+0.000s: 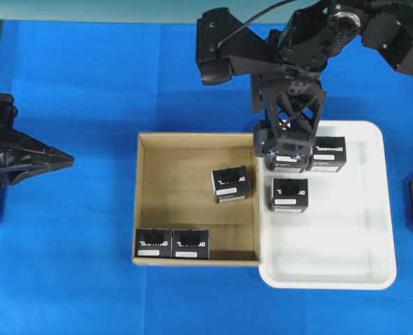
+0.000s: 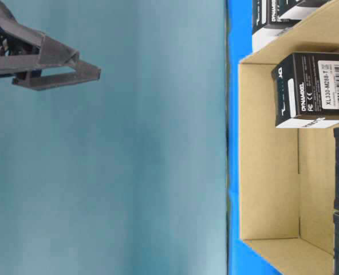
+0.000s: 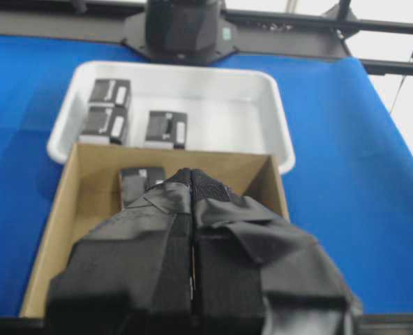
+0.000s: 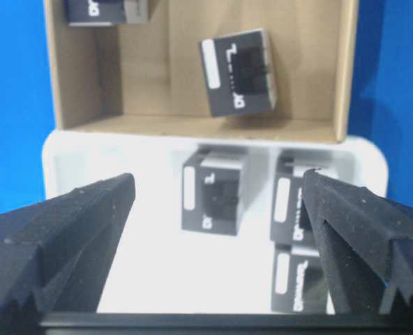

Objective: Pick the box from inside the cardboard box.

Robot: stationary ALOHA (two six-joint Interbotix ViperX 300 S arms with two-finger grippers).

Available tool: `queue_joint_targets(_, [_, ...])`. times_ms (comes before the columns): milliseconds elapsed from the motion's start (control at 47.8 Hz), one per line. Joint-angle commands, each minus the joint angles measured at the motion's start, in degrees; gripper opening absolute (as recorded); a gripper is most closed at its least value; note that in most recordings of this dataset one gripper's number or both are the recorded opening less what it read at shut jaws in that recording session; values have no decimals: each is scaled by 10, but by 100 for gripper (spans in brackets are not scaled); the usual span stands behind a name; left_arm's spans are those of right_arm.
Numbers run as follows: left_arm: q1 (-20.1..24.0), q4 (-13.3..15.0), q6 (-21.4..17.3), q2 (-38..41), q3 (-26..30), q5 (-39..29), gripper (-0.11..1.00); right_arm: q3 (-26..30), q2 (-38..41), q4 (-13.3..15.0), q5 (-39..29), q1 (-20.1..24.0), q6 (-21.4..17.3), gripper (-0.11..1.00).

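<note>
Brown corrugated walls of the cardboard box point(image 1: 196, 208) are enclosing three of the small black boxes: one box point(image 1: 231, 184) is sitting loose and slightly turned near the middle, while two more point(image 1: 171, 244) are lying side by side against the near wall. Just beside the carton, touching its right wall, the white tray point(image 1: 374, 209) is holding three identical boxes point(image 1: 289, 195) grouped toward its far left corner, which suggests it is serving as the drop-off place. The right pincer point(image 1: 284, 143) is hanging over that tray corner with its jaws spread wide and nothing between them; in the wrist view the tray's boxes are showing plainly in the gap. Judging by this, the lone middle box is the easiest next target, since it is standing clear of the walls and leaving room for the jaws on both sides. The left pincer point(image 3: 192, 230) is waiting well to the left over the blue desk point(image 1: 60, 279), its padded fingers pressed together on nothing, aimed at the carton and keeping out of the way.
</note>
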State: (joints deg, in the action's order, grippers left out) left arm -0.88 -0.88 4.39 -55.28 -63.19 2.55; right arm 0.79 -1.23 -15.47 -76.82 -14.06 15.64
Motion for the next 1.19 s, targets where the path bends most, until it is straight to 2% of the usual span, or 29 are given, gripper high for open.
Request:
queue_joint_targets(0, [-2,-1,0,3,18,6,-7,-6,4,9,24,7,4,99])
queue_joint_targets(251, [-3,-1,0,1,22,5,-7,-85,44,51,105,34,22,99])
queue_joint_targets(712, [-4,-1,0,-4,22,5,-7,-140,96,54,236,48,24,99])
queue_joint_targets(1047, [-4,-1,0,-4,22,5,-7,-174,108,54,280,72,24,100])
queue_joint_targets(1172, [-4,-1,0,-3,22,5,-7,-185,114,69,293,77,20,100])
